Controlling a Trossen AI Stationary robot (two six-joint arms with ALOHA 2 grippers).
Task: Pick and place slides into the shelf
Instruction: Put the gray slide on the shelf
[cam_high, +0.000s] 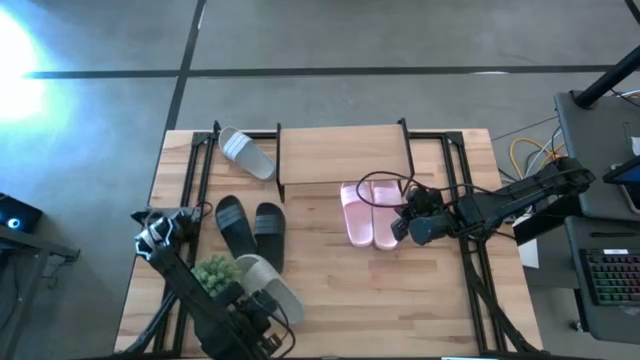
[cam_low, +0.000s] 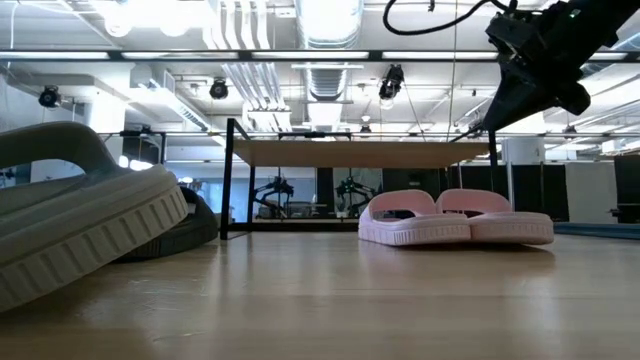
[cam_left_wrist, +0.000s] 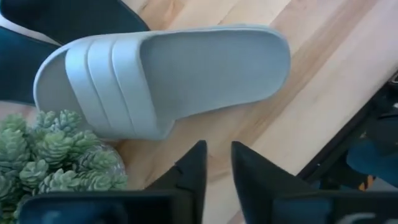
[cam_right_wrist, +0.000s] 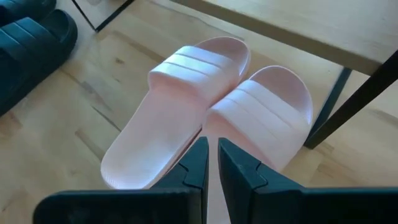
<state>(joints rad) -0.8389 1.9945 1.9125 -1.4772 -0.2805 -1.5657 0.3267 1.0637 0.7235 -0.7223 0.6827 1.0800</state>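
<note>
The right claw (cam_right_wrist: 211, 165), nearly clenched and empty, hangs just over the pink slides (cam_right_wrist: 205, 112); the left claw (cam_left_wrist: 217, 171), slightly parted, sits beside a grey slide (cam_left_wrist: 168, 74).

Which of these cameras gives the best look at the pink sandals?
The right wrist view: the pink slides fill it, both straps clear. The high view shows them small from above; the low view shows their sides under the shelf; the left wrist view misses them.

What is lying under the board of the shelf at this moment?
The toe ends of the pink slides reach just under the shelf edge. The low view shows bare table beneath the board otherwise; its far left corner is in clear view.
</note>
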